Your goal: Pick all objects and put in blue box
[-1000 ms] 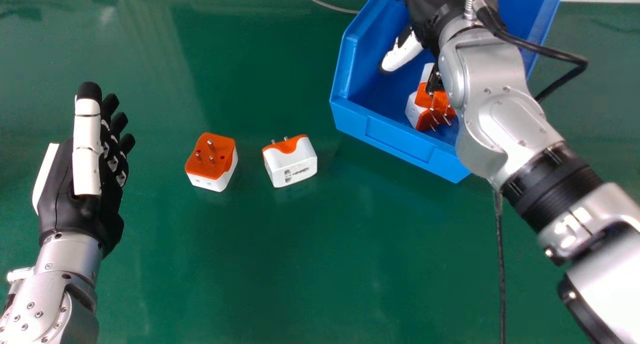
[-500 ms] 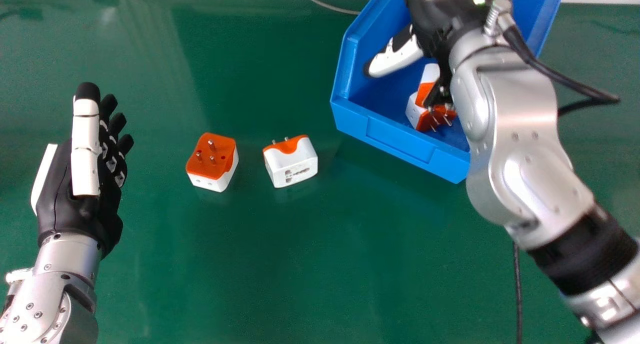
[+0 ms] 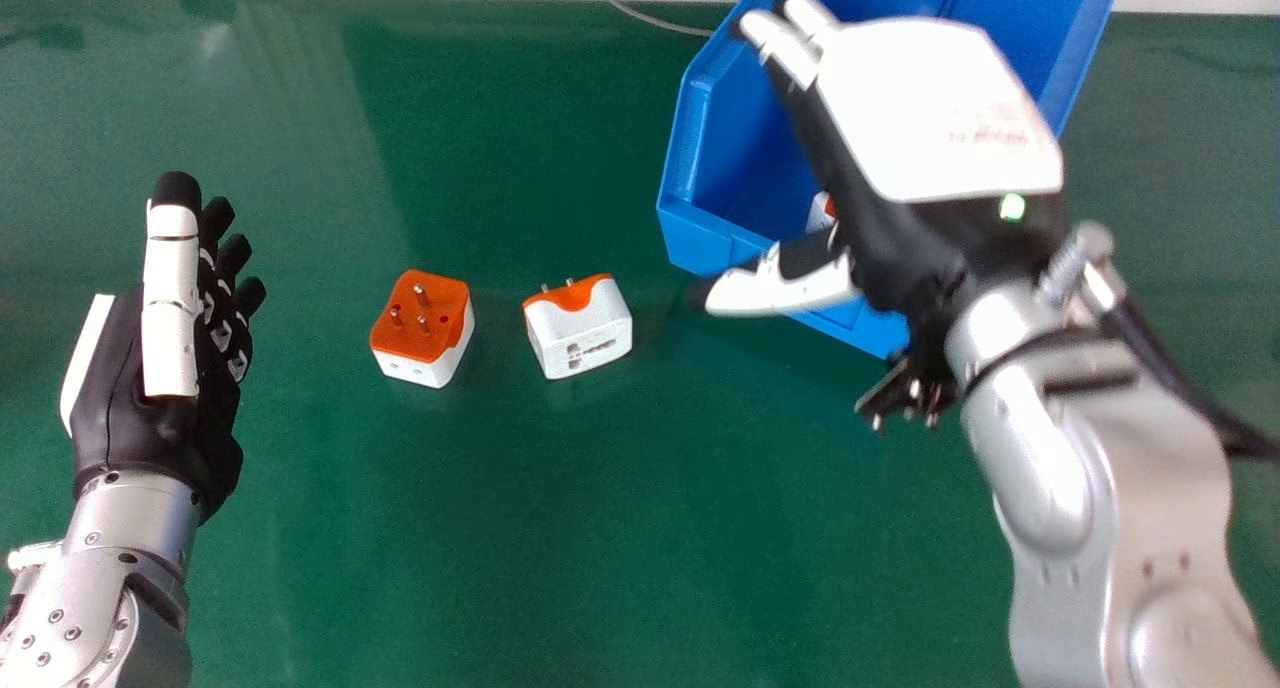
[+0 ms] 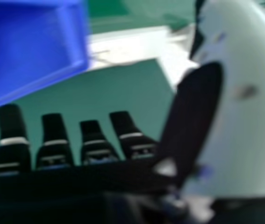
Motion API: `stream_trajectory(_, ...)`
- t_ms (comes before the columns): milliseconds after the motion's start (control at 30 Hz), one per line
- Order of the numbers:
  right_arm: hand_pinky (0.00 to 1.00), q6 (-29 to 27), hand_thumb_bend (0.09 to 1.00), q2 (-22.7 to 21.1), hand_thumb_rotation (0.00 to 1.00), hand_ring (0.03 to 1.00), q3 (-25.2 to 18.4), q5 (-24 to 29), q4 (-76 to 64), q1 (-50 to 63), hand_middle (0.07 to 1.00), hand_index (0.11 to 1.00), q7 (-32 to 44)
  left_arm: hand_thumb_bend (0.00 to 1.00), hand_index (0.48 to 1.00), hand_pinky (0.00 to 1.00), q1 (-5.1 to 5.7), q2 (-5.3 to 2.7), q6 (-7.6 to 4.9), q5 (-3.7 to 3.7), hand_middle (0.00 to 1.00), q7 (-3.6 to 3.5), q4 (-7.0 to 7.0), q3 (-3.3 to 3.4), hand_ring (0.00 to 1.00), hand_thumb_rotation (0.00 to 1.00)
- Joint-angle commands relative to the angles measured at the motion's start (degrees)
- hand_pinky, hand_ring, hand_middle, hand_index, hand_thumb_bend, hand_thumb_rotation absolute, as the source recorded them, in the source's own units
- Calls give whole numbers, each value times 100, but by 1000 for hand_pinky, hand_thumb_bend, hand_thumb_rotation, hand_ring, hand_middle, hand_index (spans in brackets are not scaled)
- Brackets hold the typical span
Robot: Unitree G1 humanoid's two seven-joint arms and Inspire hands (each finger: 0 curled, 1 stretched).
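Head view: right hand [image 3: 935,118] over near side of blue box [image 3: 700,240], fingers apart, nothing held; one plug adapter [image 3: 819,214] partly visible inside. Two more, left adapter [image 3: 420,318] and right adapter [image 3: 585,330], on table [image 3: 500,518]. Left hand [image 3: 110,398] open at left. Right hand view: fingers straight, thumb apart, box beside. Likely between drops; next, right hand should lower over right adapter, pinch its sides

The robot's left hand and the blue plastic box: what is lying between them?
In the head view, a white-and-orange plug adapter, pins up, and a second adapter lie there.
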Motion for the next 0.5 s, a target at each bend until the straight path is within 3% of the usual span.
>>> stream_trajectory(0, 749, -376, 499, 32, 503, 931, -19, 44, -272, 125, 990, 971, -173, 593, 1000, 1000, 33, 45, -16, 46, 998, 24, -189, 7, 1000, 1000)
stream_trajectory(167, 742, -1126, 501, 61, 490, 911, -35, 292, -111, 268, 966, 956, -365, 593, 1000, 1000, 40, -7, -33, 66, 998, 95, -213, -32, 1000, 1000)
stream_trajectory(300, 785, -1548, 503, 151, 499, 926, -9, 426, 170, 132, 971, 958, -346, 574, 1000, 1000, 61, -57, 45, 34, 996, 168, -313, -51, 1000, 1000)
stream_trajectory(467, 807, -1978, 574, 282, 353, 928, 190, 381, 728, -330, 963, 927, -263, 557, 1000, 1000, 80, -82, -8, 40, 998, 193, -326, -81, 1000, 1000)
